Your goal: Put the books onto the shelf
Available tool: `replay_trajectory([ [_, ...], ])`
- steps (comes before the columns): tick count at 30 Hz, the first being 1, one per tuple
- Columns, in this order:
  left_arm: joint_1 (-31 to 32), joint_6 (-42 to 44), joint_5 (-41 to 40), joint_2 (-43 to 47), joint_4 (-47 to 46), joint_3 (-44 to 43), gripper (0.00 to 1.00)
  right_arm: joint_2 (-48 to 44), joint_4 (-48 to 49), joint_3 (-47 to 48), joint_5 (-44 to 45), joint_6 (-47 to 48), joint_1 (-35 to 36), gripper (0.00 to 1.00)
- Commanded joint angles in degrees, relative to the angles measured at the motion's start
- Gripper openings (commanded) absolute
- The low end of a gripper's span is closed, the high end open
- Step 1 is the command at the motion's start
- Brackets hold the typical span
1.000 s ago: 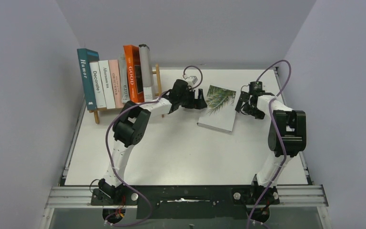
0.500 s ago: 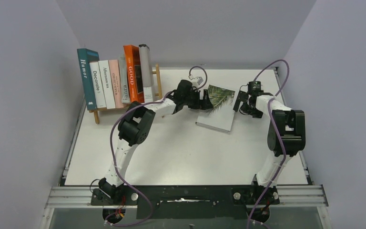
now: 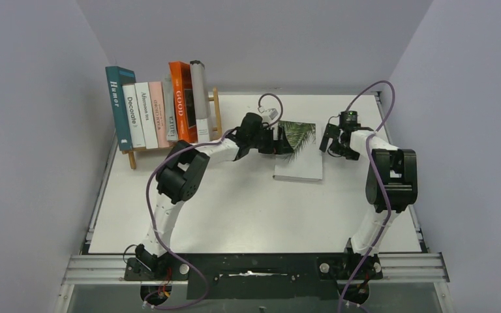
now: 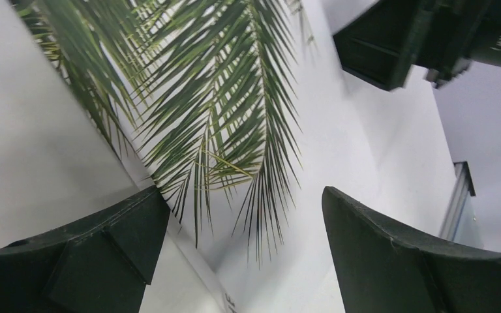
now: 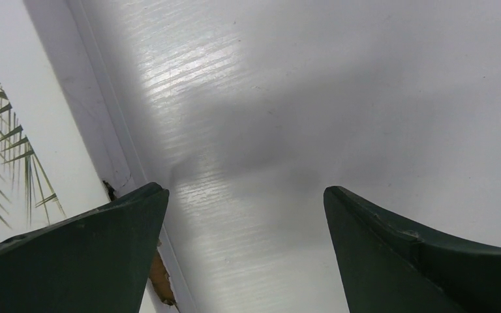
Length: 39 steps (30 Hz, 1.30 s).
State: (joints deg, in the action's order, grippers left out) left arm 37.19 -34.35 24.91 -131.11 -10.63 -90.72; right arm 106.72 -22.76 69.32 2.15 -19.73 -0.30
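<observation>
Several books [image 3: 160, 107] stand upright on the shelf [image 3: 216, 112] at the back left, from the teal "Humor" [image 3: 113, 104] to a grey one [image 3: 199, 98]. One white book with a green palm-leaf cover [image 3: 303, 160] lies flat on the table. My left gripper [image 3: 286, 140] hangs open over that book's left part; the left wrist view shows the palm-leaf cover [image 4: 222, 111] between the spread fingers [image 4: 104, 251], gripper [image 4: 241, 195] holding nothing. My right gripper [image 3: 330, 144] is open just right of the book, over bare table [image 5: 300, 117], with the book's edge [image 5: 13, 130] beside its left finger, gripper [image 5: 244, 192] empty.
The white table [image 3: 235, 208] is boxed in by grey walls on three sides, with a metal rail along its left edge [image 3: 101, 195]. The shelf's right end post stands just right of the grey book. The right gripper's housing [image 4: 391, 45] shows at the top of the left wrist view.
My left gripper has moved right, from beside the palm-leaf book to over it. The book has turned from tilted to roughly square with the table. The right arm has barely moved.
</observation>
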Motion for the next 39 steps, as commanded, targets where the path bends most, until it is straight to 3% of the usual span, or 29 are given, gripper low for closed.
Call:
replay_trajectory([
  [1, 3.2, -1.9, 5.1, 10.2, -8.4, 1.6, 0.86, 0.9, 3.0, 1.1, -3.3, 0.3, 1.8, 0.98],
  [18, 5.3, -4.3, 6.2, 13.2, -10.6, 3.2, 0.86, 1.6, 4.2, 2.0, -4.5, 1.0, 5.0, 0.98],
  [39, 6.8, -4.3, 6.6, 5.2, -6.7, -8.6, 0.86, -0.3, 5.1, 0.1, -5.7, 1.2, 3.7, 0.98],
])
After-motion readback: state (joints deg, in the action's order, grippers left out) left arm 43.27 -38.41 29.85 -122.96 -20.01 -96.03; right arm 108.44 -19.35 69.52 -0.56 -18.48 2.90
